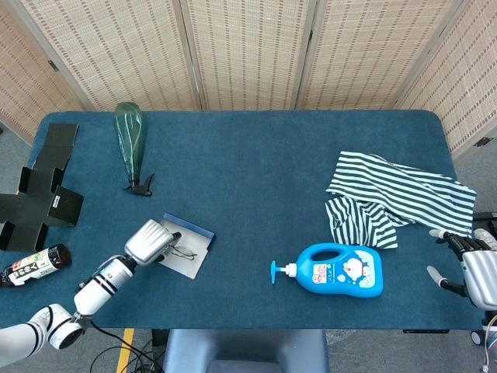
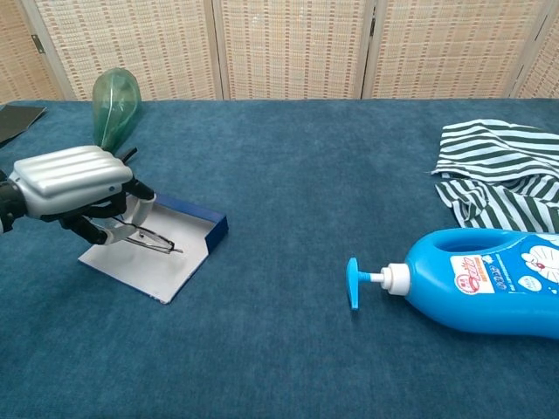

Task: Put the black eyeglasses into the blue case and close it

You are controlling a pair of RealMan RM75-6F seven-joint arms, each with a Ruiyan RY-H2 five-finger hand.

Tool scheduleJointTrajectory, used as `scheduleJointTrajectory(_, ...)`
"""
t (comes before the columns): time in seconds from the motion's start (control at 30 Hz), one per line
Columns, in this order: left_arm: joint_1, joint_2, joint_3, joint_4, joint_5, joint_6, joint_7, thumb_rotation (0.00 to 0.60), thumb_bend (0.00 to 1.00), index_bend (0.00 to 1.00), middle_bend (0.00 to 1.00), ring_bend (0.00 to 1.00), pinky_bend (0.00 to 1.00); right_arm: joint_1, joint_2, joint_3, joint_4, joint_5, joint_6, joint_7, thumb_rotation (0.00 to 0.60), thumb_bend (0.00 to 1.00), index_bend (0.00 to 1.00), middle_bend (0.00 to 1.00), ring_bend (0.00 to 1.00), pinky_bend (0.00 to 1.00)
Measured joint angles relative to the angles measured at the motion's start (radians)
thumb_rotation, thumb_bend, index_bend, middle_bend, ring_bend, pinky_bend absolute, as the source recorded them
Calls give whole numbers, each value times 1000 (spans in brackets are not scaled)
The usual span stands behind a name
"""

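the left hand (image 2: 74, 183) holds the black eyeglasses (image 2: 150, 240) in curled fingers, low over the white inside of the open blue case (image 2: 170, 262), which lies flat near the table's (image 1: 256, 171) front left. the right hand (image 1: 475, 268) rests at the right edge, fingers apart, holding nothing. the blue pump bottle (image 2: 489, 281) label shows a cartoon figure; its writing is too small to read.

Silver ribbed robot hand (image 2: 74, 183), black fingers (image 2: 87, 229)
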Motion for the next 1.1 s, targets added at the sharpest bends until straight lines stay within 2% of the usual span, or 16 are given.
scheduleJointTrajectory(0.27,8,-47,-15,44,-9,-11,3,600,511,664,1000,1000,1000,-1,1,0,-4,3,-3,-6,600,238,262,388,435,391)
scheduleJointTrajectory(0.43,18,-58,-28,47,-29,-12,49,600,502,384,1000,1000,1000,-2,2,0,-2,7,-5,-5,600,238,262,389,437,391)
scheduleJointTrajectory(0.6,25,-46,-40,2,-68,-36,86,600,471,253,1000,1000,1000,0,2,2,0,7,-6,-3,600,238,262,388,442,391)
scheduleJointTrajectory(0.73,30,-26,-49,-53,-107,-60,171,600,422,129,1000,999,1000,1,0,2,7,10,-12,4,600,238,263,389,442,391)
scheduleJointTrajectory(0.93,40,17,-63,-167,-181,-86,302,600,392,65,999,997,1000,2,-2,4,13,11,-11,9,600,238,263,389,443,391)
scheduleJointTrajectory(1.1,45,45,-72,-237,-248,-108,377,600,389,63,996,995,1000,2,-5,5,18,6,-4,15,600,238,262,389,447,391)
